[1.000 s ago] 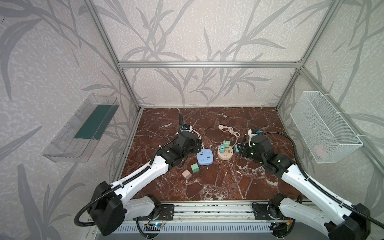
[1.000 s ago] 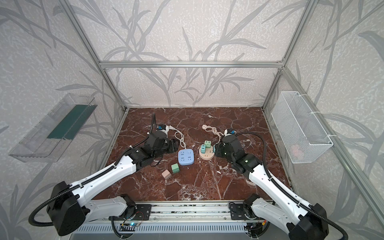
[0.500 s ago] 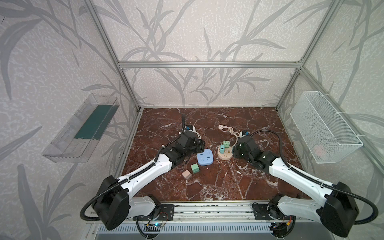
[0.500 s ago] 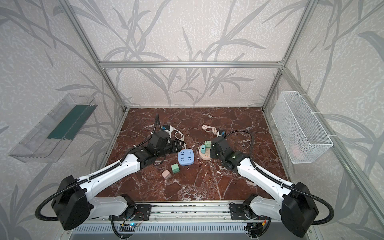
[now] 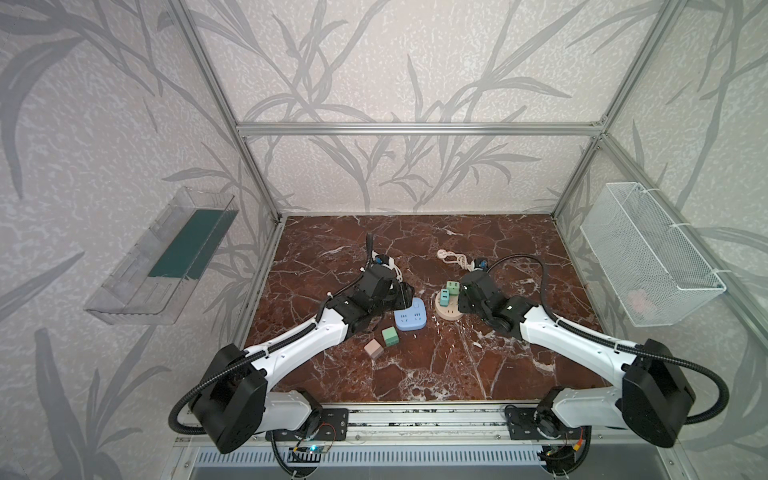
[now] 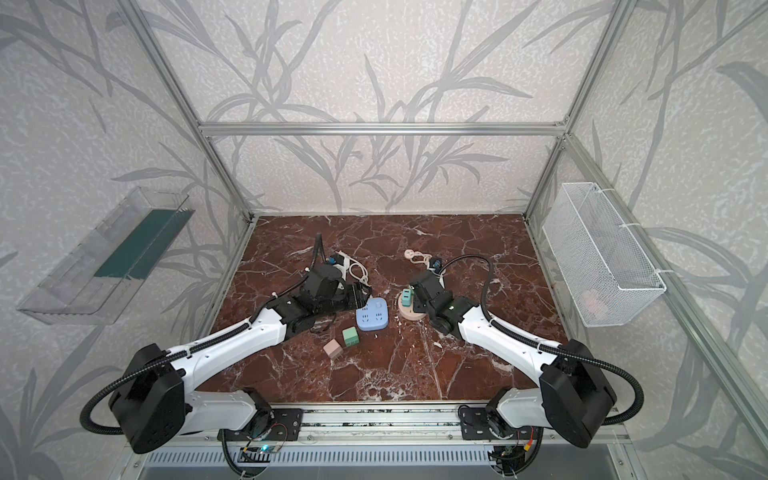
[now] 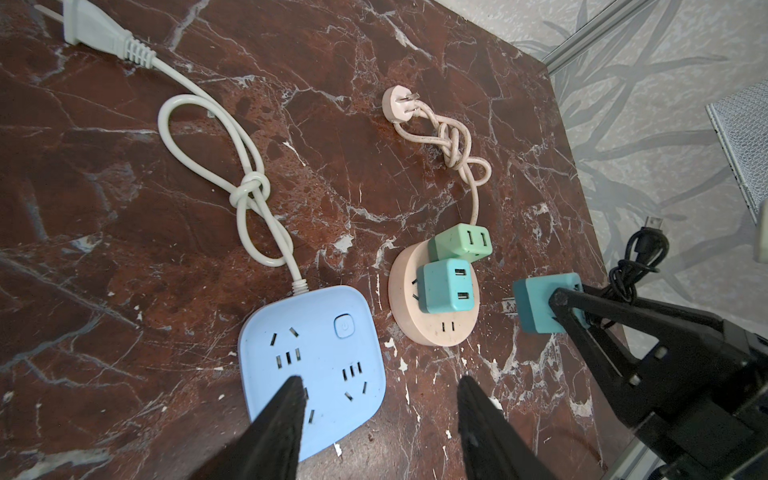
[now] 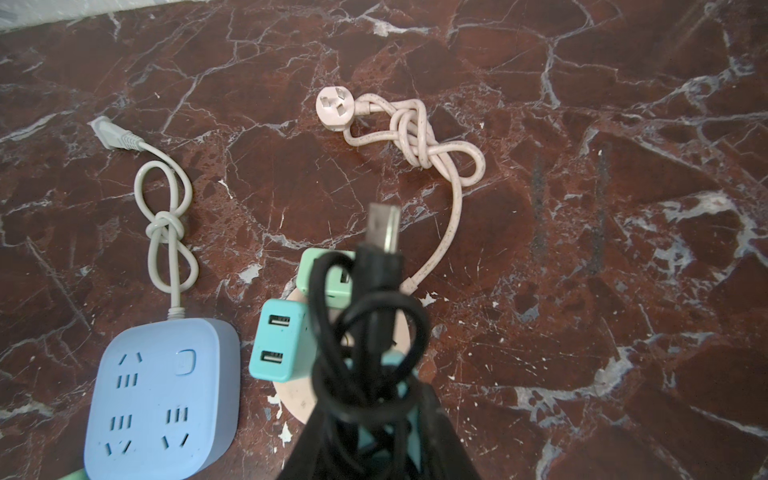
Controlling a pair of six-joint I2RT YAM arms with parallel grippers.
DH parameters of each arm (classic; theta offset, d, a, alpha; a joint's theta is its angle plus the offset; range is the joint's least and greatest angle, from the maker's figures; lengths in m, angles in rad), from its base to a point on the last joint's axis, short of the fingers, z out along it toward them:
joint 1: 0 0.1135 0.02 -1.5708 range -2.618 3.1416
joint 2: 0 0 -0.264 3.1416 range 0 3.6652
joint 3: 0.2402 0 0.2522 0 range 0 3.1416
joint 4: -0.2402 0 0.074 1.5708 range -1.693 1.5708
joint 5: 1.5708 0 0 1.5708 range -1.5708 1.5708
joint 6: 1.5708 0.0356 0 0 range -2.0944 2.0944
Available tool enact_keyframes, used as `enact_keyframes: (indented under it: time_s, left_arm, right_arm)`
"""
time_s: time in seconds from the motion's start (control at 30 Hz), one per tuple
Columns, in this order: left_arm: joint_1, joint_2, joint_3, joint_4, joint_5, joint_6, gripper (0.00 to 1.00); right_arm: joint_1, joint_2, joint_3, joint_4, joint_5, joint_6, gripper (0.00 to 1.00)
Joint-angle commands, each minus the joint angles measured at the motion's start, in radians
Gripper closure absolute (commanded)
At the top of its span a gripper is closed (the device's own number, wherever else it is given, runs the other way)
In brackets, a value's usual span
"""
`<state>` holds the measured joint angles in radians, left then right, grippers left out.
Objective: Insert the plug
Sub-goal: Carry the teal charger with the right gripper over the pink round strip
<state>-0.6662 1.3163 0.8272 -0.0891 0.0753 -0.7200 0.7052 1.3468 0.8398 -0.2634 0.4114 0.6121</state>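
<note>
The teal cube plug [image 7: 534, 309], black cable [image 8: 365, 332] coiled behind, sits clamped in the right pincer [image 7: 557, 301] at the round strip's [image 7: 432, 336] two o'clock. Left pincer [image 7: 380, 395] apart. Two strips, four other cubes [image 7: 446, 286].

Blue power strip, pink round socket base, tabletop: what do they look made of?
Blue power strip: likely moulded plastic, matte; even colour, rounded corners, soft highlights.
Pink round socket base: probably plastic too, matte; even colour, no glare, cord finely speckled.
Tabletop: red-brown marble look with white veins, slight sheen; real stone or printed surface cannot be told.
</note>
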Motion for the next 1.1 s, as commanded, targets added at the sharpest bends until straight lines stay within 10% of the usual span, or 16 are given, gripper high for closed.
enact_keyframes:
  time_s: [0.0,1.07]
  left_arm:
    - [0.006,-0.016,-0.009,0.014,-0.003,-0.008,0.41]
    - [0.016,-0.013,-0.025,0.009,-0.004,0.003,0.41]
  right_arm:
    - [0.010,0.020,0.036,0.042,0.038,0.018,1.00]
    - [0.019,0.135,0.001,0.123,0.081,0.110,1.00]
